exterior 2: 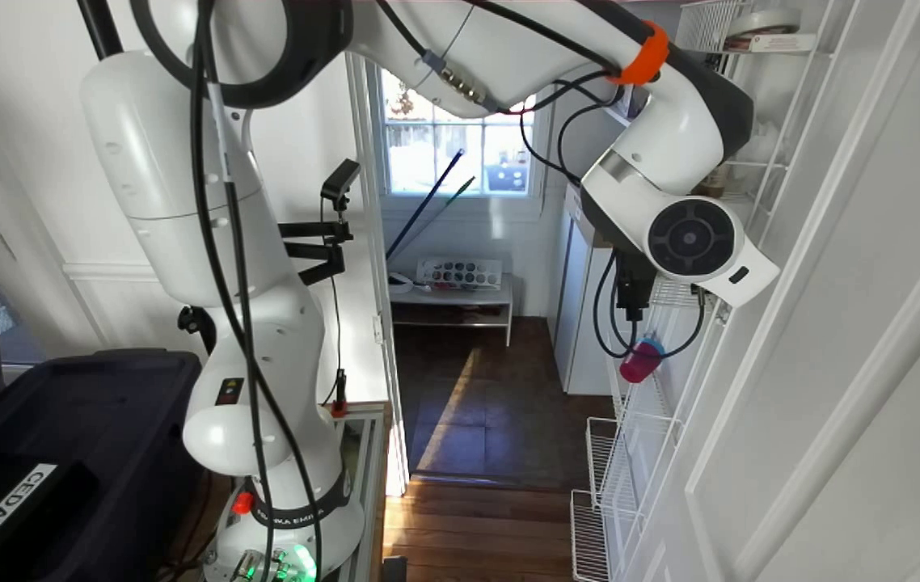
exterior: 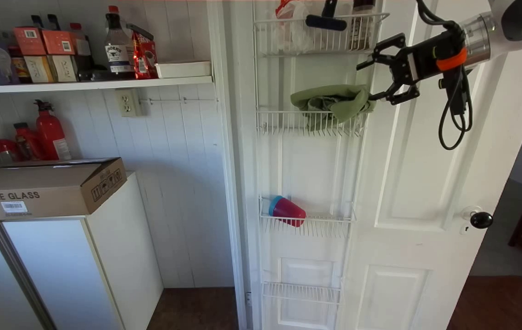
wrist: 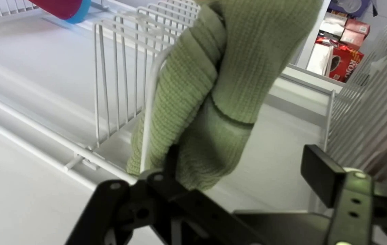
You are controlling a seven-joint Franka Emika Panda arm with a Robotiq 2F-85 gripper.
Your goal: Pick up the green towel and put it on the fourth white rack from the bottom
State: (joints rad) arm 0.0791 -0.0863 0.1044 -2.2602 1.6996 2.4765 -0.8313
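Green towel [exterior: 330, 97]: bunched on white wire shelf [exterior: 283, 122], above tilted cup [exterior: 289, 211]
Robotiq gripper [exterior: 365, 81]: jaws apart, one tip at towel edge

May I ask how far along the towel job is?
Done: the towel lies on the rack above the cup, seemingly the fourth from the bottom. In hand: apparently the release, as the fingers stand open, one right by the towel, contact unclear. Left: probably just drawing the fingers clear, since one is so close.
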